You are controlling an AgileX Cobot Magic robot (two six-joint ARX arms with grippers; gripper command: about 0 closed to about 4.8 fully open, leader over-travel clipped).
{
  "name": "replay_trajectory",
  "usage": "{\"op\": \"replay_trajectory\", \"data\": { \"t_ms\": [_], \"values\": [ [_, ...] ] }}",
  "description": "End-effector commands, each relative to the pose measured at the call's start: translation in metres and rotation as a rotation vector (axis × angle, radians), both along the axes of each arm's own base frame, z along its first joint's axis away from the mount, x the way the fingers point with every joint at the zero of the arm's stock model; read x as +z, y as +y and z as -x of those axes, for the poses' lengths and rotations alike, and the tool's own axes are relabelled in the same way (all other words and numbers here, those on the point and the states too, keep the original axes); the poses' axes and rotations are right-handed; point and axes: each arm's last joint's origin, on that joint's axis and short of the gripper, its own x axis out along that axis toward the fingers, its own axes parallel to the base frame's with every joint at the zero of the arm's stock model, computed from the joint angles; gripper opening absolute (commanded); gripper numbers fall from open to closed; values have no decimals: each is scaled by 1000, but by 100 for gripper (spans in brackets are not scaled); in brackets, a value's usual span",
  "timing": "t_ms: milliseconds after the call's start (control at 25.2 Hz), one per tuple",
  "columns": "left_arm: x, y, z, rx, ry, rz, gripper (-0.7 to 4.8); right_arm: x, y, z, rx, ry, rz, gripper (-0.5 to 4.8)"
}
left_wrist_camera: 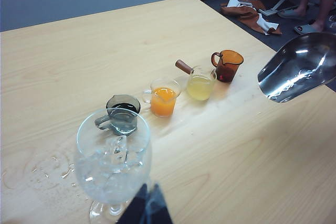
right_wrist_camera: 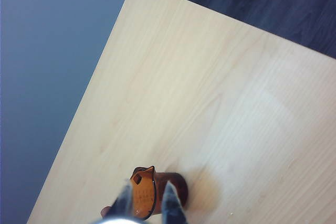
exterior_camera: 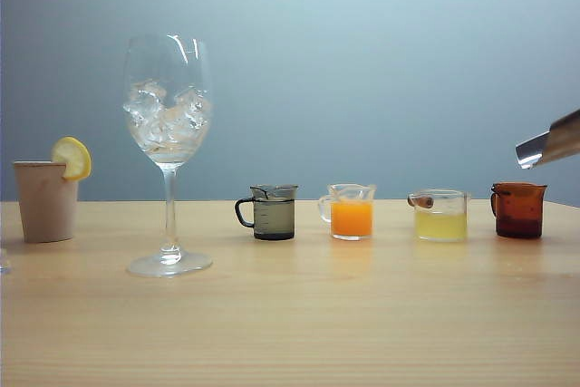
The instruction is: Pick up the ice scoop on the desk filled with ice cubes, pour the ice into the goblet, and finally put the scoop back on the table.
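Shiny silver metal ice scoop [left_wrist_camera: 296,66]: empty, aloft beyond the amber jug [exterior_camera: 518,209], gripped by right hand [right_wrist_camera: 147,203]; lower level onto bare surface [exterior_camera: 381,314]; left hand [left_wrist_camera: 147,208] empty and closed, beside ice-filled clear goblet [exterior_camera: 169,124].

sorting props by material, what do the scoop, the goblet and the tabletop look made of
The ice scoop, in the air off the table's right side: polished metal by its mirror-like glare. The goblet: clear glass, or possibly clear plastic, as the ice cubes show through it. The table: pale wood or wood-look laminate with fine grain.
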Motion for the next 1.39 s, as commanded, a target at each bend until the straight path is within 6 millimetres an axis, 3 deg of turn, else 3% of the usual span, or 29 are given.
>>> {"op": "replay_trajectory", "data": {
  "t_ms": [40,199,397,715,1390],
  "values": [
    [2,0,0,-8,-19,5,-6,0,-2,0,3,-16,25,-4],
    [2,0,0,-8,-19,5,-6,-9,-3,0,-2,9,25,-4],
    [2,0,0,-8,-19,5,-6,-32,-18,8,-61,31,9,-4],
    [2,0,0,-8,-19,5,-6,-47,-45,7,-111,53,-4,-4],
    [2,0,0,-8,-19,5,-6,-87,-74,-22,-120,50,-18,-4]
  ]
}}
